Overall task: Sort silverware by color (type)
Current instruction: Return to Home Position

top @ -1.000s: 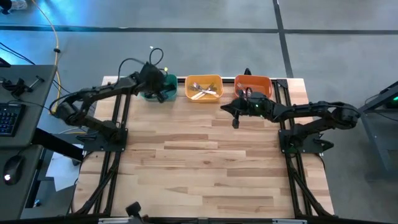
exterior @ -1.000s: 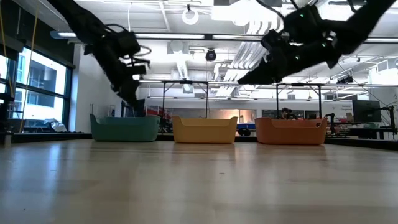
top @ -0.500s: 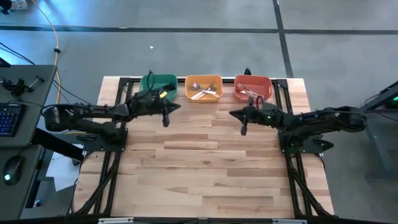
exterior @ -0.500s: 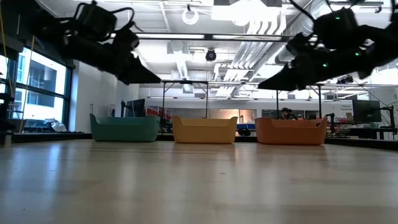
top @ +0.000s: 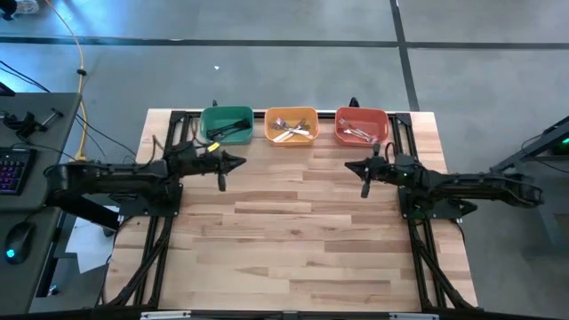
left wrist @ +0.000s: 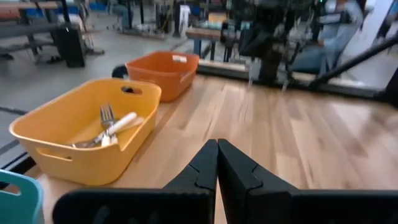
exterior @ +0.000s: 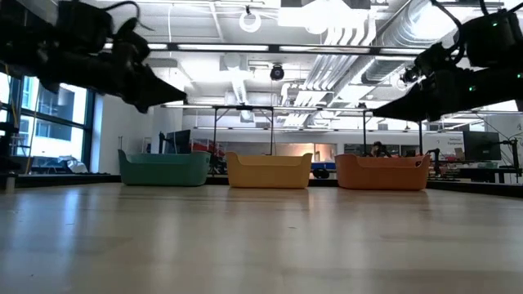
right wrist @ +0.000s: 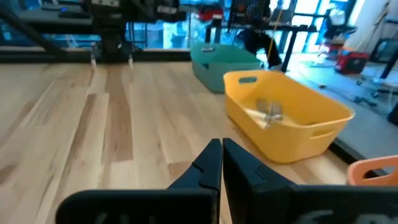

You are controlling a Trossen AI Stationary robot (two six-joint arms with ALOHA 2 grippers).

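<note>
The silverware lies in three bins along the table's far edge. Black-handled pieces (top: 227,132) are in the green bin (top: 226,114). White-handled forks (top: 290,130) (left wrist: 111,127) lie in the yellow bin (top: 291,114) (right wrist: 286,112). Silver pieces (top: 356,133) are in the orange bin (top: 362,114). My left gripper (top: 242,161) (left wrist: 217,149) is shut and empty, raised above the table, in front of the green bin. My right gripper (top: 348,166) (right wrist: 221,148) is shut and empty, in front of the orange bin, also raised.
The wooden table (top: 293,240) shows bare boards from the grippers down to its near edge. Black frame rails (top: 169,222) run along both sides. A desk with a keyboard (top: 13,169) stands beyond the left edge.
Both arms have drawn back from the bins toward their own sides and the near edge. My left gripper left the green bin, swung level and withdrew to the left. My right gripper slid from in front of the orange bin to the right. Both stayed shut.
</note>
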